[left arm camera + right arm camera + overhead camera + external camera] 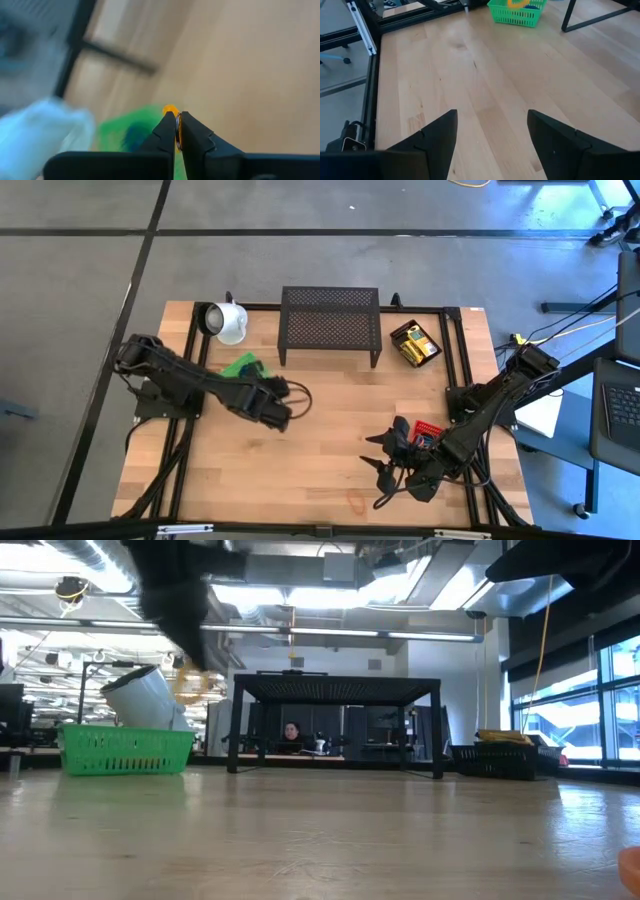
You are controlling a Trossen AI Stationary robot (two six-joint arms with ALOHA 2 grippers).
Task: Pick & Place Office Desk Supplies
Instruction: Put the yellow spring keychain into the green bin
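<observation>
You are partway through: your left gripper (176,131) is pinched on an orange loop (170,109), carried above the table just right of the green basket (243,366), which sits near the white mug (228,321) at the far left. From the right wrist view, the basket already holds something yellow and something blue, so some supplies look sorted. At the far right, a black tray (413,343) holds the yellow boxes (419,348). A red loop (356,503) lies loose at the near edge, so picking is left. Your right gripper (491,131) waits at the near right, fingers spread wide and empty, over bare wood.
</observation>
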